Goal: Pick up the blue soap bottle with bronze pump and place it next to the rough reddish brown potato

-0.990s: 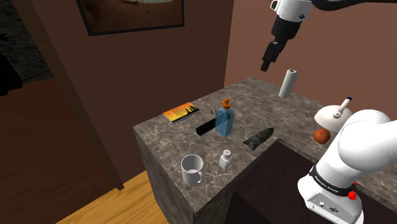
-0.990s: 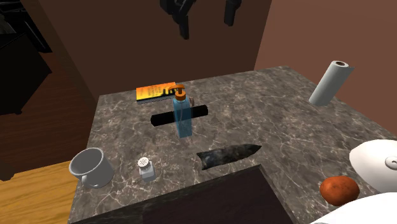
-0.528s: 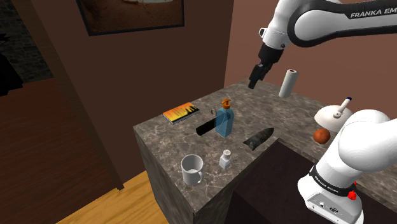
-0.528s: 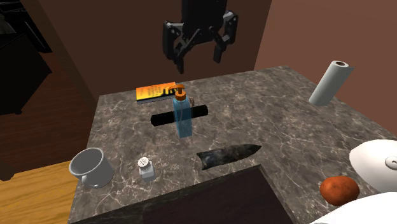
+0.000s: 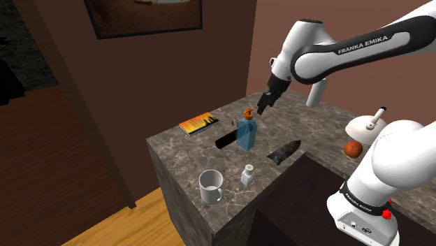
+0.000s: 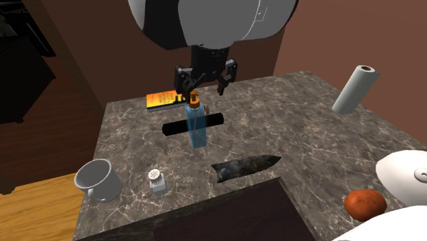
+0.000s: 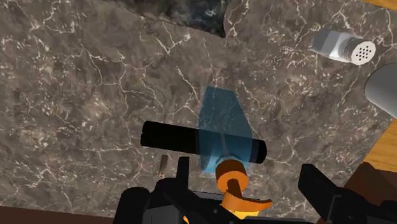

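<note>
The blue soap bottle (image 5: 245,134) (image 6: 198,127) (image 7: 220,124) with a bronze pump (image 6: 193,98) (image 7: 233,180) stands upright near the middle of the dark marble counter (image 5: 189,157). My gripper (image 5: 264,105) (image 6: 202,86) (image 7: 248,191) hangs open just above and behind the pump. In the wrist view the pump sits between the fingers, and neither touches it. The reddish brown potato (image 5: 353,149) (image 6: 364,204) lies far off near the stand, at the second exterior view's lower right.
A black cylinder (image 5: 225,140) (image 6: 174,128) (image 7: 172,135) lies right behind the bottle. An orange book (image 5: 197,124) (image 6: 163,100), white mug (image 5: 211,186) (image 6: 99,179), shaker (image 5: 247,175) (image 6: 157,181), dark stone-like piece (image 5: 284,150) (image 6: 245,167) and paper roll (image 5: 316,91) (image 6: 355,87) share the counter.
The gripper has come down and moved toward the shoulder view's left, from high over the paper roll to just above the bottle's pump. Its fingers stayed open. Nothing on the counter moved.
</note>
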`<action>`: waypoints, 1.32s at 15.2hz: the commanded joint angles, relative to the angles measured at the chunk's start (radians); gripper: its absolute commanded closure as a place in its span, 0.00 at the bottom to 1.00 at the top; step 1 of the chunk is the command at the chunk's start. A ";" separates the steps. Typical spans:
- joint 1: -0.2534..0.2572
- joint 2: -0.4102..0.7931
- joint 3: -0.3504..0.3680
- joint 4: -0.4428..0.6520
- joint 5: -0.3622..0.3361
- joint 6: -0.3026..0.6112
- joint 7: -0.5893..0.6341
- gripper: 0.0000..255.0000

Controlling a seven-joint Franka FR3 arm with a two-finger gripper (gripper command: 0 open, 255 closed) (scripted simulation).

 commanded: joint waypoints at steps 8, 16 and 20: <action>0.041 0.238 -0.015 -0.042 0.082 0.307 -0.019 0.00; 0.051 0.312 -0.017 -0.044 0.098 0.383 -0.030 0.00; 0.051 0.312 -0.017 -0.044 0.098 0.382 -0.030 0.00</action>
